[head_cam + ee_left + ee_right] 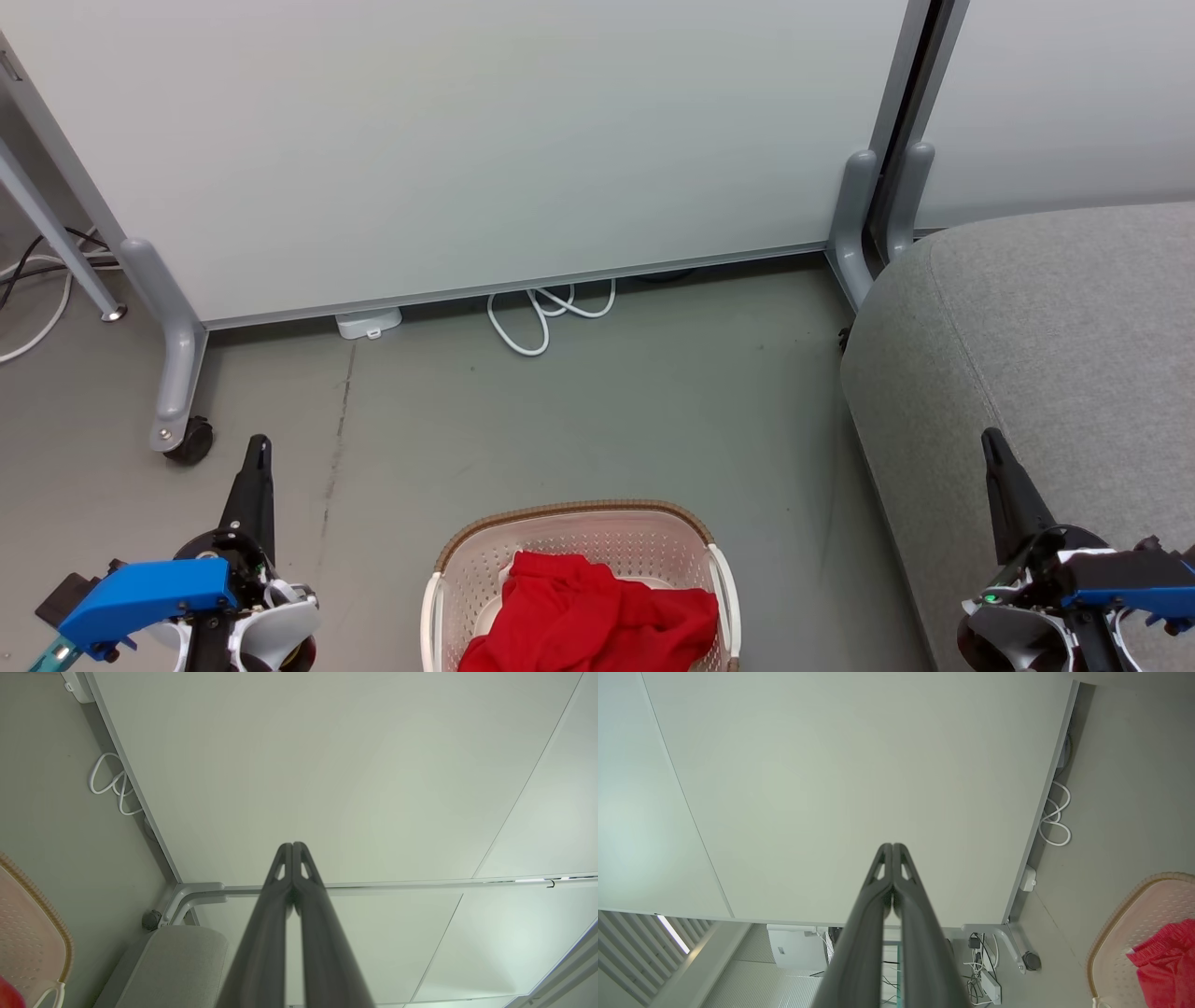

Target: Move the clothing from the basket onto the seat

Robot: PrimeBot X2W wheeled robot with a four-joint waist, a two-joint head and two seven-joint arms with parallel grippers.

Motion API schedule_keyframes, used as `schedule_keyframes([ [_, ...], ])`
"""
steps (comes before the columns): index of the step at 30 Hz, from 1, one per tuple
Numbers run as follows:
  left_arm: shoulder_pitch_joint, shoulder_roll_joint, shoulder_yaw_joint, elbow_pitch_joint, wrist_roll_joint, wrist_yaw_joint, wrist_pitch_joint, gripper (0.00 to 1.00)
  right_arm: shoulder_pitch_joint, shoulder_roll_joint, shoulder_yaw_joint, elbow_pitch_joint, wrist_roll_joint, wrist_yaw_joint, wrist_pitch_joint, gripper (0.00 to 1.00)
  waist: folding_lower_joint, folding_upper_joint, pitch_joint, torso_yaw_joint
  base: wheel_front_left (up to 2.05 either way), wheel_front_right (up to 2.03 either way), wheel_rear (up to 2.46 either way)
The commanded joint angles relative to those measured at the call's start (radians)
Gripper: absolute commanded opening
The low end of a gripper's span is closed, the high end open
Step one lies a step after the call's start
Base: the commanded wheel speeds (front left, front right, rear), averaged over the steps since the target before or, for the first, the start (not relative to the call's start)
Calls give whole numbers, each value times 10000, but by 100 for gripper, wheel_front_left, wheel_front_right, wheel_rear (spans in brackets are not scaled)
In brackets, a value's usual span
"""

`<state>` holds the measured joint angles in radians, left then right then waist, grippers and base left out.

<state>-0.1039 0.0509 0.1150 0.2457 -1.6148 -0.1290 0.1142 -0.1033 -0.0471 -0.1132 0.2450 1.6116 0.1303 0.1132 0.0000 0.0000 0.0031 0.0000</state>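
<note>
The clothing in the basket, cut off below, is perhaps 2 garments.

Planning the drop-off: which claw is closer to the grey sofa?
The right claw: it overlaps the sofa in the head view, while the left claw hangs over floor.

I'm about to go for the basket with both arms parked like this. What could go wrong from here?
1. The left gripper and right gripper are both shut; lowered like this, they would likely prod the clothing rather than pinch it.
2. The clothing lies bunched in the basket; a pull might drag the basket along.
3. The basket is cut off by the head view's bottom edge, so a grasp there may be hard to watch.
</note>
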Motion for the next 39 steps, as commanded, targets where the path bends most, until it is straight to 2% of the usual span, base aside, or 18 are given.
schedule_keyframes([
  [1, -102, -15, 6, -48, 37, -35, 24, 0, -119, -64, -5, -3, 29, 8, 21, 0, 0, 0, 0, 0, 0, 0, 0],
  [2, -102, -15, 6, -48, 37, -35, 24, 0, -119, -64, -5, -3, 29, 8, 21, 0, 0, 0, 0, 0, 0, 0, 0],
  [3, 10, -2, -5, 32, -3, 2, -6, 100, 18, 8, 3, 18, -2, 0, -1, 100, 0, 0, 0, 0, 0, 0, 0],
  [7, 408, -65, -10, 391, -7, 6, -19, 100, 342, 84, 30, 382, -2, -15, -5, 100, 0, 0, 0, 0, 0, 0, 0],
  [23, 253, -46, -494, 279, 557, 13, -807, 100, 211, 56, 664, 197, -431, -10, -794, 100, 0, 0, 6, 5, 0, 0, 0],
  [33, 211, -35, -699, 46, 2538, 335, -1231, 100, 117, 39, 804, 298, -1961, -7, -1219, 100, 0, 0, 33, 31, 0, 0, 0],
  [39, 230, -29, -1042, -92, 4408, 530, -1466, 100, 70, 29, 887, 320, -3228, -5, -1453, 100, 0, 0, 62, 52, 0, 0, 0],
])
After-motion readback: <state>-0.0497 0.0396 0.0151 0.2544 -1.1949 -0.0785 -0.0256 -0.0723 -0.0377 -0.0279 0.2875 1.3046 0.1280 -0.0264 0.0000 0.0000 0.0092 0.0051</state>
